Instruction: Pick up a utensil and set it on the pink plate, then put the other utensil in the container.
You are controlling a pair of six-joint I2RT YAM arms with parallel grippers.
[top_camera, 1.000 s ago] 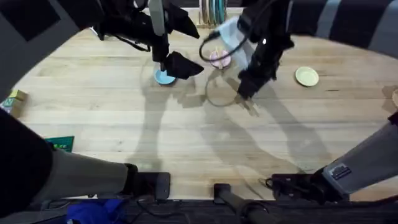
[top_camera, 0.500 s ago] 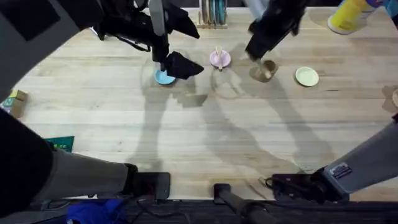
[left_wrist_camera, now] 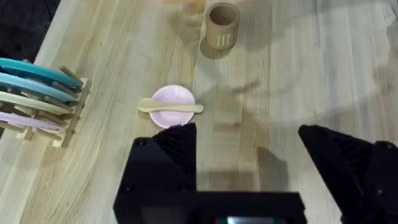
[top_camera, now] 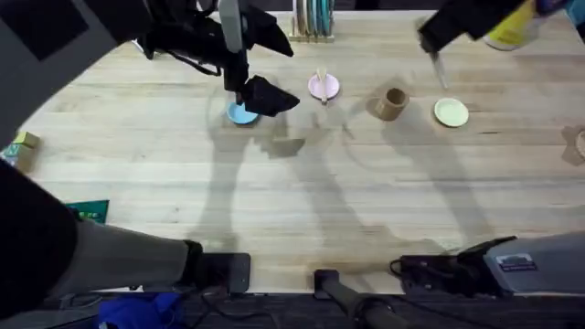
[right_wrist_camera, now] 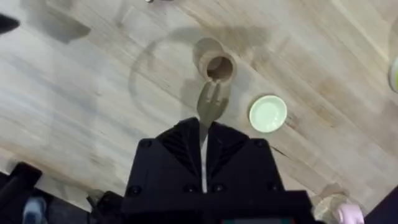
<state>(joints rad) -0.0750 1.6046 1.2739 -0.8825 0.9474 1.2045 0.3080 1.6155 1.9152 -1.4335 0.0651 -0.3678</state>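
The pink plate [top_camera: 324, 87] [left_wrist_camera: 174, 107] sits at the far middle of the table, with the plain wooden utensil [left_wrist_camera: 171, 107] lying across it. The tan container [top_camera: 393, 102] [right_wrist_camera: 216, 64] stands upright to its right. My right gripper [top_camera: 433, 41] [right_wrist_camera: 202, 134] hangs high above the table's far right, shut on the wooden fork [top_camera: 441, 70] [right_wrist_camera: 208, 107]. The fork's tines point down, above and beside the container. My left gripper [top_camera: 265, 96] [left_wrist_camera: 249, 162] is open and holds nothing; it hovers by the light blue plate, left of the pink plate.
A light blue plate [top_camera: 239, 114] lies under the left arm, and a yellow-green plate [top_camera: 451, 112] [right_wrist_camera: 268, 113] right of the container. At the back stand a plate rack [top_camera: 313, 20] [left_wrist_camera: 37, 93] and a yellow bottle [top_camera: 508, 26]. A small box [top_camera: 20, 146] lies at the left edge.
The right arm has risen from the table's middle and swung to the far right, carrying the fork past the container. The left arm has not moved.
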